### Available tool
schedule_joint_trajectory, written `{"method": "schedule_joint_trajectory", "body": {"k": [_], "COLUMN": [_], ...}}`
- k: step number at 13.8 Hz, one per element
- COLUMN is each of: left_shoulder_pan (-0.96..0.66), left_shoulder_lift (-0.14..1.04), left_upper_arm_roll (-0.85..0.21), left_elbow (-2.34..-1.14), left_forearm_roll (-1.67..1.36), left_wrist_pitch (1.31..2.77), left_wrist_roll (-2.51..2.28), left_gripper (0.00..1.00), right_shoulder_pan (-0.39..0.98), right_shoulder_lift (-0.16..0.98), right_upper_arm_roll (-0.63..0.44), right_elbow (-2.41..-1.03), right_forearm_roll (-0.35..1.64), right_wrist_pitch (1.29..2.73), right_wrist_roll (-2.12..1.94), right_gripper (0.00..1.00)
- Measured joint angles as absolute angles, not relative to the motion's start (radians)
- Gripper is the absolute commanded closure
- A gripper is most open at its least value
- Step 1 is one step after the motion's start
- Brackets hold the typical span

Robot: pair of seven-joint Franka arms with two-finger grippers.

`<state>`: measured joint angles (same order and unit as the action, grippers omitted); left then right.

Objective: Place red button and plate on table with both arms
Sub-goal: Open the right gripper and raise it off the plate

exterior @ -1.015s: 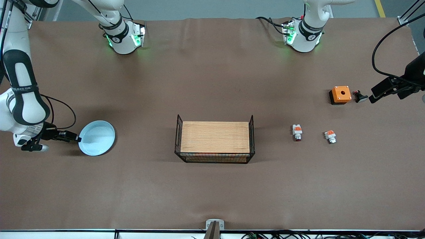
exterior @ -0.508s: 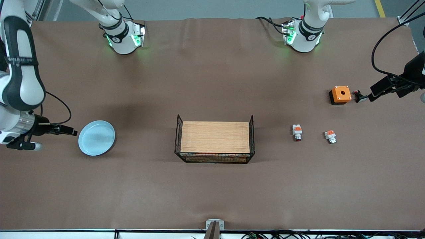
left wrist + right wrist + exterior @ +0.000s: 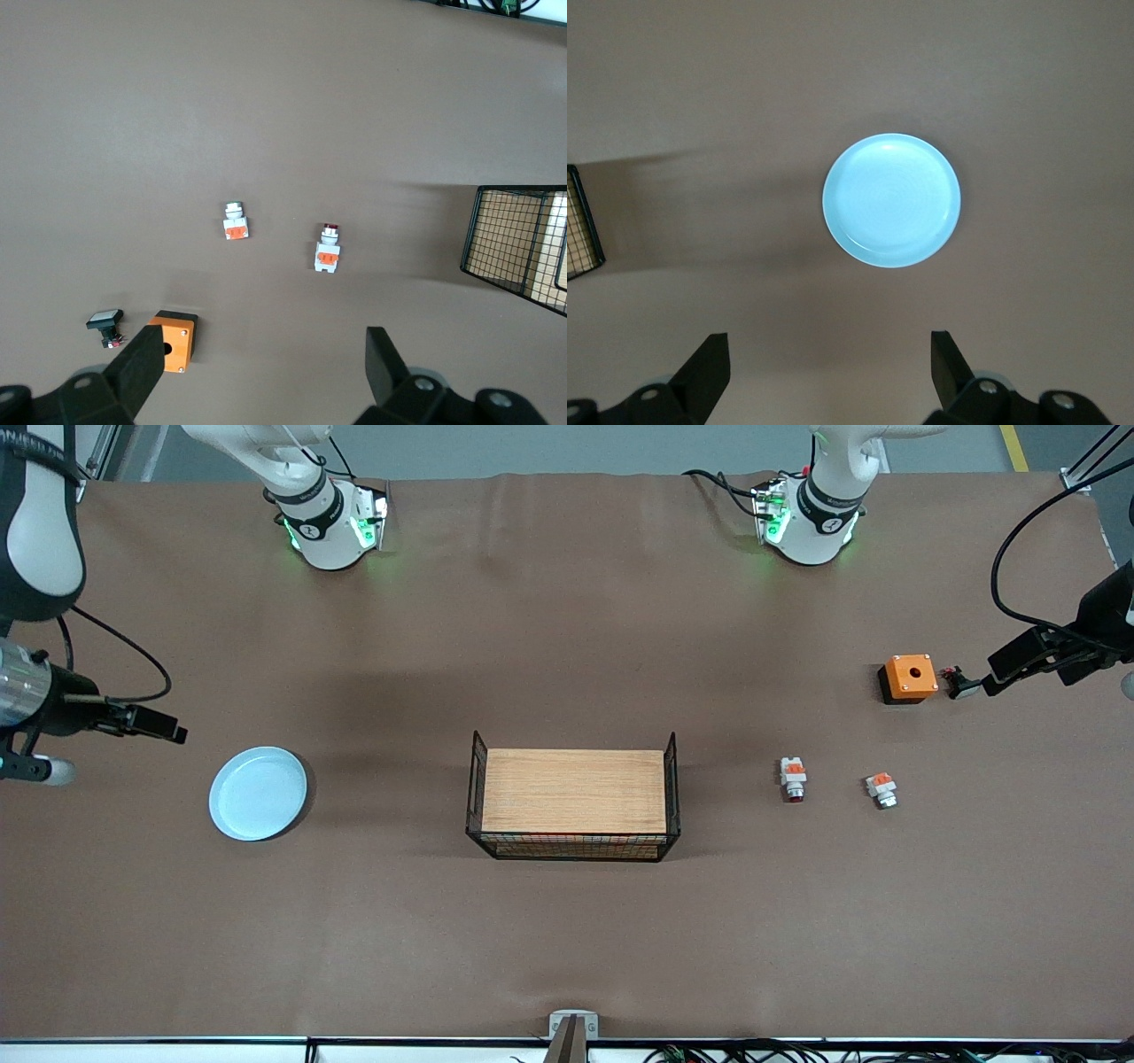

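brown table [image 3: 567, 921] holds everything. right gripper [image 3: 828, 372], jaws spread and empty, hangs above the bare plate [image 3: 258, 793]. left gripper [image 3: 266, 376], spread and empty, waits over the orange box [image 3: 909, 677]. red button [image 3: 793, 779] lies at the wooden tray's [image 3: 574, 802] three o'clock.

My left end effector [image 3: 257, 372] hangs wide open over the bench [image 3: 266, 115]; I see the red button [image 3: 328, 251] lying beside a similar part [image 3: 235, 221].
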<state>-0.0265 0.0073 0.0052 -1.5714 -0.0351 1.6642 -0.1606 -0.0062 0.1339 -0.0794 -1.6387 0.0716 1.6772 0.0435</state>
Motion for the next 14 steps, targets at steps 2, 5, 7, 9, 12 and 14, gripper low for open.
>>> {"method": "schedule_joint_trajectory", "body": {"k": [2, 5, 7, 9, 12, 14], "left_shoulder_pan": [-0.027, -0.027, -0.027, -0.027, -0.027, -0.027], "left_shoulder_lift": [0.007, 0.007, 0.007, 0.007, 0.007, 0.007], "left_upper_arm_roll": [0.005, 0.005, 0.005, 0.005, 0.005, 0.005], "left_elbow": [-1.571, -1.571, -1.571, -1.571, -1.571, -1.571], "left_forearm_roll": [-0.035, -0.035, -0.035, -0.035, -0.035, -0.035], "left_wrist_pitch": [1.664, 1.664, 1.664, 1.664, 1.664, 1.664], "left_wrist_roll": [-0.161, -0.161, -0.161, -0.161, -0.161, -0.161], "left_gripper": [0.00, 0.00, 0.00, 0.00, 0.00, 0.00], "right_shoulder_pan": [0.003, 0.003, 0.003, 0.004, 0.005, 0.005], "right_shoulder_lift": [0.121, 0.121, 0.124, 0.125, 0.129, 0.137], "right_upper_arm_roll": [-0.079, -0.080, -0.080, -0.080, -0.080, -0.080], "right_elbow": [-1.591, -1.567, -1.567, -1.553, -1.514, -1.496], "right_forearm_roll": [0.054, 0.050, 0.045, 0.020, -0.016, -0.019], "right_wrist_pitch": [1.606, 1.578, 1.578, 1.578, 1.550, 1.541], "right_wrist_roll": [0.049, 0.050, 0.049, 0.049, 0.049, 0.049], "right_gripper": [0.00, 0.00, 0.00, 0.00, 0.00, 0.00]}}
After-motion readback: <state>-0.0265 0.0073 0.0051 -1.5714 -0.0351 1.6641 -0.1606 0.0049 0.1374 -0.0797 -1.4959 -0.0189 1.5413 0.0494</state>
